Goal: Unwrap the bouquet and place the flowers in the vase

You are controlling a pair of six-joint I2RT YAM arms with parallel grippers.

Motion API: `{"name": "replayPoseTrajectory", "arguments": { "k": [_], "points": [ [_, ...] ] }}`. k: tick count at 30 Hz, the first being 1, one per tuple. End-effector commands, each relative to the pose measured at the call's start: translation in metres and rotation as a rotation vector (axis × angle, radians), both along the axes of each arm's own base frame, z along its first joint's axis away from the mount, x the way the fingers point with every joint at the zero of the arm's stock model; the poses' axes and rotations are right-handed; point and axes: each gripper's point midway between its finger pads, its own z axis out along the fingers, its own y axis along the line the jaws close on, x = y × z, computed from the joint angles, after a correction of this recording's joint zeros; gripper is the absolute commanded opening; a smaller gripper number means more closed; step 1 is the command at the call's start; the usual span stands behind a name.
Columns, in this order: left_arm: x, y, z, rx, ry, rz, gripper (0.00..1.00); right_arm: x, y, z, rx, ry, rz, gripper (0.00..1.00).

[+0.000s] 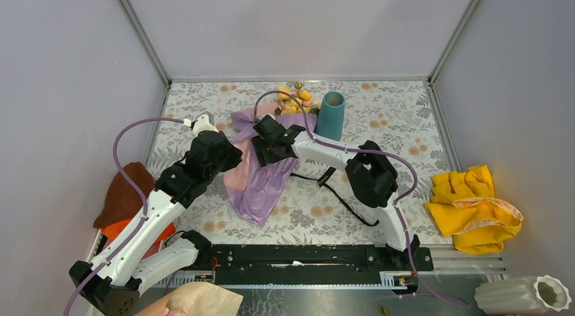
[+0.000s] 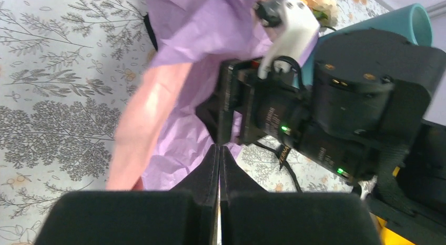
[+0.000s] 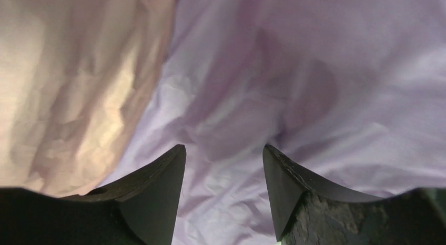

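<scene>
Floral-print table (image 1: 386, 112), grey walls. Left gripper (image 2: 219, 163) is pinched together at the wrap's left edge; we can't tell if it has paper. Bouquet (image 1: 261, 184) lies mid-table, blooms toward the back. Right gripper (image 3: 223, 155) hangs jaws apart just over the lilac paper. Vase (image 1: 331, 116) stands just right of the flowers (image 1: 295, 99). We read this as the unwrap step; next, pinch a fold and peel it clear of the stems.

Just ahead of the right claw (image 3: 223, 146), the bouquet (image 3: 315, 71) is showing thin, crinkled, matt lilac paper, its pink lining looking faintly sheeny at the claw's left; the black plastic fingers (image 3: 158, 192) are looking matt.
</scene>
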Motion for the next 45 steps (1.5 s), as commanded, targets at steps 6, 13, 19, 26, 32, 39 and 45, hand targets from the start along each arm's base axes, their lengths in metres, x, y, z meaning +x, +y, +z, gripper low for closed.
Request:
{"name": "replayPoseTrajectory", "arguments": {
  "k": [6, 13, 19, 26, 32, 39, 45],
  "points": [
    [0.001, -0.017, 0.004, -0.048, -0.012, -0.039, 0.01, -0.010, 0.058, -0.014, -0.046, 0.021, 0.105, 0.64],
    [-0.002, -0.007, -0.029, 0.007, 0.037, 0.000, 0.01, -0.013, 0.046, -0.043, -0.116, 0.045, 0.082, 0.63],
    [-0.005, -0.007, -0.052, 0.018, 0.077, 0.003, 0.01, -0.019, 0.030, -0.070, -0.183, 0.072, 0.068, 0.52],
    [-0.005, -0.002, -0.054, 0.032, 0.074, 0.025, 0.01, -0.023, 0.014, -0.086, -0.223, 0.082, 0.051, 0.08],
    [-0.003, 0.005, -0.073, 0.081, 0.124, 0.061, 0.03, -0.022, 0.000, -0.068, -0.223, 0.025, 0.016, 0.06],
    [-0.004, -0.005, -0.130, 0.135, 0.292, 0.046, 0.13, -0.017, -0.019, 0.002, -0.097, -0.109, -0.050, 0.26],
    [-0.004, -0.019, -0.152, 0.102, 0.345, 0.003, 0.63, -0.012, -0.034, 0.081, 0.000, -0.258, -0.073, 0.44]
  ]
}}
